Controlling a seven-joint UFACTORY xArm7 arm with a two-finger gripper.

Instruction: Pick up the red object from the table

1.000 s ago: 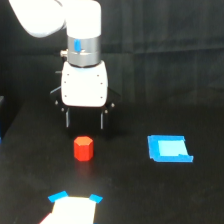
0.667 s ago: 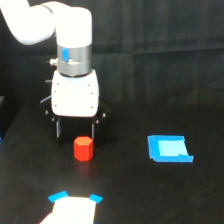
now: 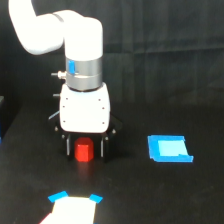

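The gripper [image 3: 84, 148] is standing spread apart around the red hexagonal block [image 3: 84, 151], one finger on each side, not yet squeezing it. The block is sitting on the black desk [image 3: 150, 200], left of the blue square piece [image 3: 169, 149]. Grasping step: next I judge it needs closing, then lifting.

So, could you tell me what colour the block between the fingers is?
Bright red; the red object shows best in the exterior view.

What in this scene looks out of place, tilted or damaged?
Nothing stands out. The red block stands upright on the table, between the open fingers of the end effector. The blue-edged patches lie flat.
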